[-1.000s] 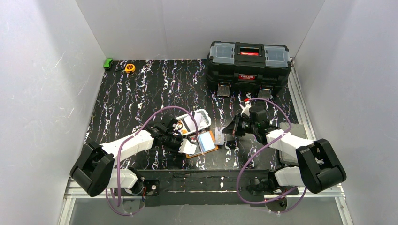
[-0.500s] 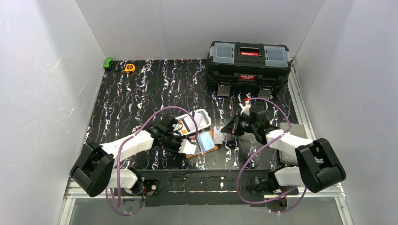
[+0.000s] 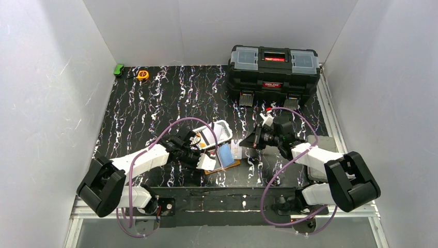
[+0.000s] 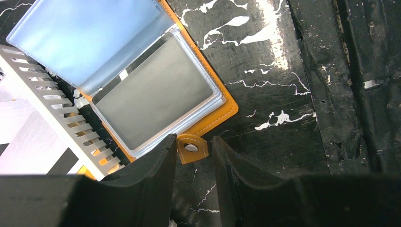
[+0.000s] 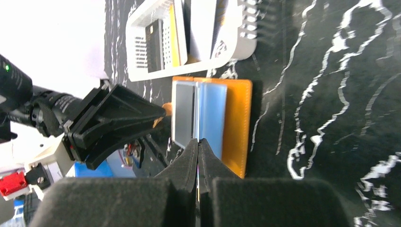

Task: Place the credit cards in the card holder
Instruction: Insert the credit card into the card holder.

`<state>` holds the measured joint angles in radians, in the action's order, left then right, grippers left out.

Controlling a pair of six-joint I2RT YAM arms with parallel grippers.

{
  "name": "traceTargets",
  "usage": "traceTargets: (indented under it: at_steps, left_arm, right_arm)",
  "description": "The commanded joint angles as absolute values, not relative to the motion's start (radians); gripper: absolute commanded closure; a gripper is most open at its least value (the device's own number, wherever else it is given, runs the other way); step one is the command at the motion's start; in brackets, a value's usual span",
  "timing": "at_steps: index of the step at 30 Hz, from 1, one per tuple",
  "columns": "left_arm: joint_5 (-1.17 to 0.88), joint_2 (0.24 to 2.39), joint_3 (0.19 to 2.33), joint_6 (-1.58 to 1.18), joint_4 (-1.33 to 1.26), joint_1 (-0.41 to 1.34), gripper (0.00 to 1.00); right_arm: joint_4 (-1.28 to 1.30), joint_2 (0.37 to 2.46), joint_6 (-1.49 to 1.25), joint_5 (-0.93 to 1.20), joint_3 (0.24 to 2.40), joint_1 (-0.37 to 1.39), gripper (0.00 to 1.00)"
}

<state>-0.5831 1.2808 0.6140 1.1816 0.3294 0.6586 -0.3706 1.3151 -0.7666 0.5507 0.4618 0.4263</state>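
I'm counting as I go. One card holder (image 3: 226, 155) is lying open on the surface (image 3: 155, 108), just in front of one white slotted basket (image 3: 227, 132). One black toolbox (image 3: 274, 72) is sitting at the back. One green item (image 3: 119, 70) and one yellow tape measure (image 3: 143, 75) are sitting in the far left corner.

The credit cards (image 5: 203, 28) are standing on edge in the basket. I'm seeing several, one with an orange edge, but I can't count them exactly.

The left wrist view is giving me what the top view isn't. Two clear pockets are showing, a pale blue one (image 4: 85, 38) lifting up and a grey one (image 4: 151, 99) lying flat. The left hand (image 4: 193, 139) is sitting with its fingers on either side of the snap tab (image 4: 191, 149). I can't tell whether it is pinching the tab.

The right wrist view is showing the right hand (image 5: 197, 142) fully closed, pointing at the seam between the two pockets. Both this view and the top view are showing something pale at its tip, and I can't tell whether that is a card.
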Motion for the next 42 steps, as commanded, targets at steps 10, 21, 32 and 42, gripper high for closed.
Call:
traceTargets:
  at_steps: [10, 21, 32, 42]
  left_arm:
    - [-0.593, 1.252, 0.603, 1.178, 0.334, 0.664, 0.68]
    - [-0.569, 1.234, 0.616, 1.172, 0.347, 0.664, 0.8]
    - [-0.603, 1.205, 0.68, 1.126, 0.392, 0.663, 0.69]
    - [-0.671, 1.34, 0.717, 1.246, 0.401, 0.67, 0.43]
  right_arm:
    - [-0.419, 1.391, -0.748, 0.633, 0.558, 0.53, 0.99]
    - [-0.289, 1.602, -0.66, 0.662, 0.741, 0.615, 0.99]
    - [-0.229, 1.672, -0.624, 0.645, 0.76, 0.624, 0.99]
    - [-0.208, 1.693, -0.613, 0.655, 0.783, 0.641, 0.99]
